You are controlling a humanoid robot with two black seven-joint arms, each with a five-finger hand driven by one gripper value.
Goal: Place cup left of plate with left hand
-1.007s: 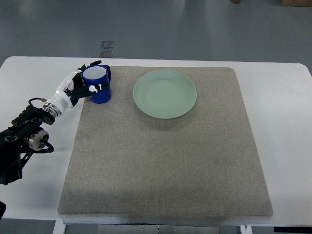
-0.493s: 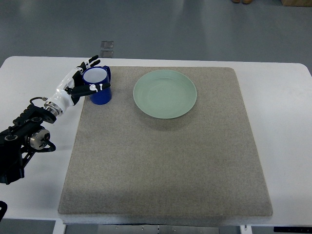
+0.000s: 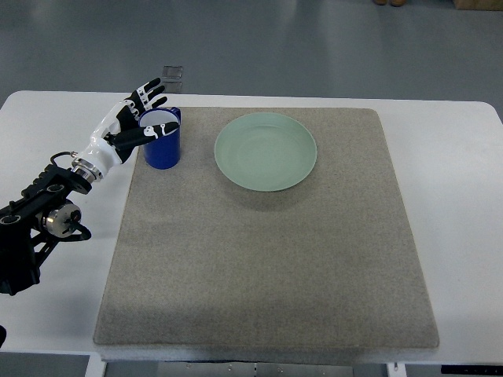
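Grey mat | blue cup upright left of plate | left hand fingers spread, beside cup

grey mat wide open across its near and right parts — nothing standing there. obstacles sit at the far edge: blue cup upright on the far-left corner, green plate just right of it, a narrow gap between the two. left hand with fingers spread crowds the cup's left side (thumb over the rim). white table margin on the right is bare.
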